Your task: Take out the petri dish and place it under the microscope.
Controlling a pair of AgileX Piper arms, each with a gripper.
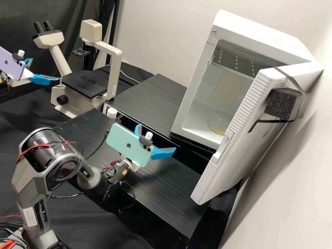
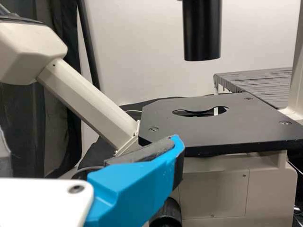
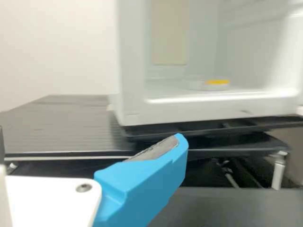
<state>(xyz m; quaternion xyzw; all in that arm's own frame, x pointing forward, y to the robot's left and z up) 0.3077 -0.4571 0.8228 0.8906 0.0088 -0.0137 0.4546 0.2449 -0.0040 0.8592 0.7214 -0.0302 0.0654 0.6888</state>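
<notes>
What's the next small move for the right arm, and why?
I'd probably ease the right gripper, fingers apart, toward the petri dish. The dish lies on the floor inside the white cabinet, the door stands open, and the gripper is outside, holding nothing.

High cam faces fwd/down; shares scope (image 1: pixel 83 84) w/ close L-wrist cam, cabinet (image 1: pixel 256 28) w/ R-wrist cam.

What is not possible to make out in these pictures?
- What the petri dish holds: too small in high view, blurred in right wrist view.
- Most of the left arm: high view, cut off by left edge.
- Space behind the open door: high view, hidden by door.
</notes>
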